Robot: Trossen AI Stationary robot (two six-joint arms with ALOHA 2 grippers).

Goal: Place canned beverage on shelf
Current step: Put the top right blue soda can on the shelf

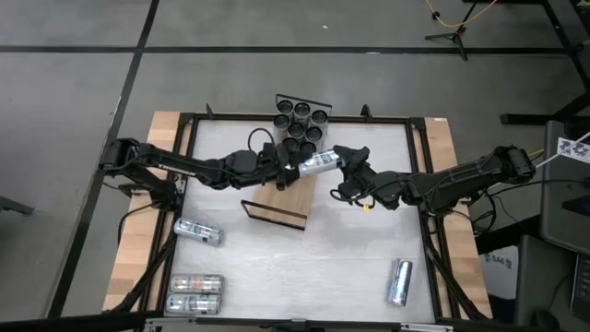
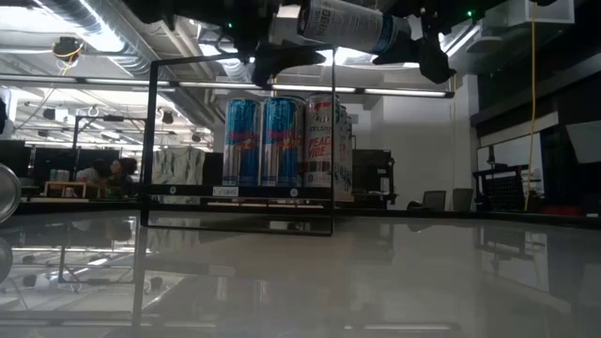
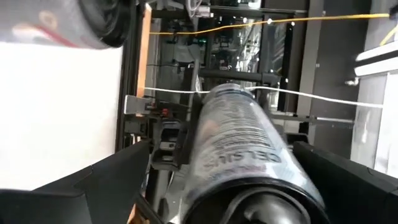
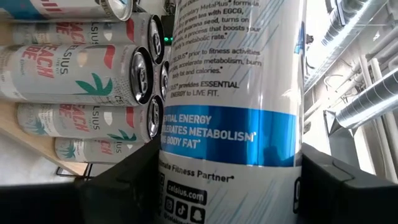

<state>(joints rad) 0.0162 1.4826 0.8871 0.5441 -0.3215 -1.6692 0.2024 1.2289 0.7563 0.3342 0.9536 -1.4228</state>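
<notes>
High view shows you the slim silver-and-blue drink can point(image 1: 318, 164) held up in the air on its side, over the right edge of the long light-wood shelf board point(image 1: 293, 198), with the right gripper point(image 1: 339, 161) clamped on one end and the left gripper point(image 1: 288, 171) spread wide around the other end, so I think you are in the middle of a hand-over. Next you need the left fingers to close on the can before the right ones let go. Low view shows you the tall cans point(image 2: 282, 141) already standing in a row, and the right wrist view lets you read the can's label.
</notes>
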